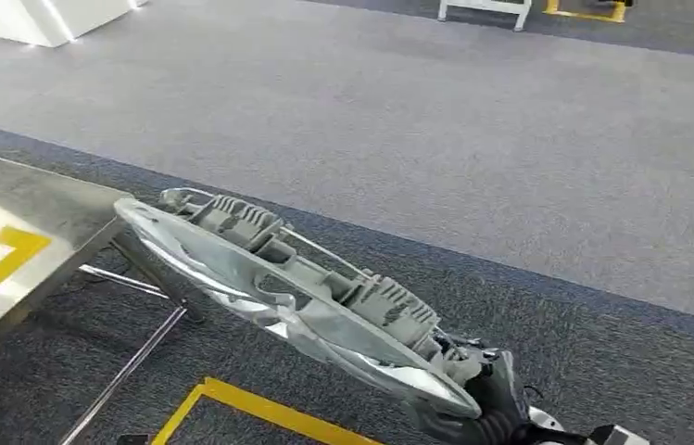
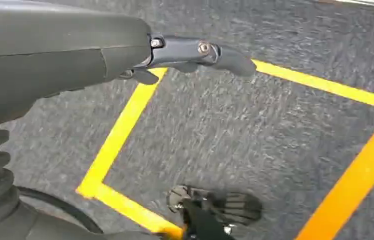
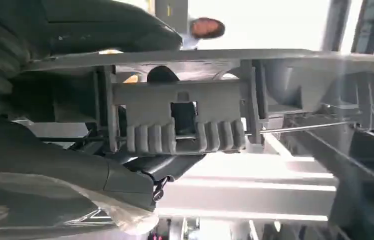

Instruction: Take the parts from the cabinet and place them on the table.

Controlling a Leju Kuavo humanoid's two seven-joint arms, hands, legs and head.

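A long grey plastic part [image 1: 296, 287] with ribbed blocks and a thin rod runs diagonally across the head view. My right hand [image 1: 486, 399] grips its near end at the lower right. The part's far end hangs just beside the corner of the metal table [image 1: 37, 199] at the left. Up close in the right wrist view, the same part [image 3: 189, 117] lies across my right hand [image 3: 100, 170], whose dark fingers wrap it. In the left wrist view my left hand [image 2: 189, 52] hangs over the carpet with nothing in it, its fingers stretched out.
The table top carries yellow tape marks [image 1: 0, 255], and its thin metal legs [image 1: 130, 366] slant below. A yellow floor rectangle [image 1: 250, 408] lies on the dark carpet under the part. White furniture [image 1: 486, 9] stands far back. A person [image 3: 207, 27] is visible behind the part.
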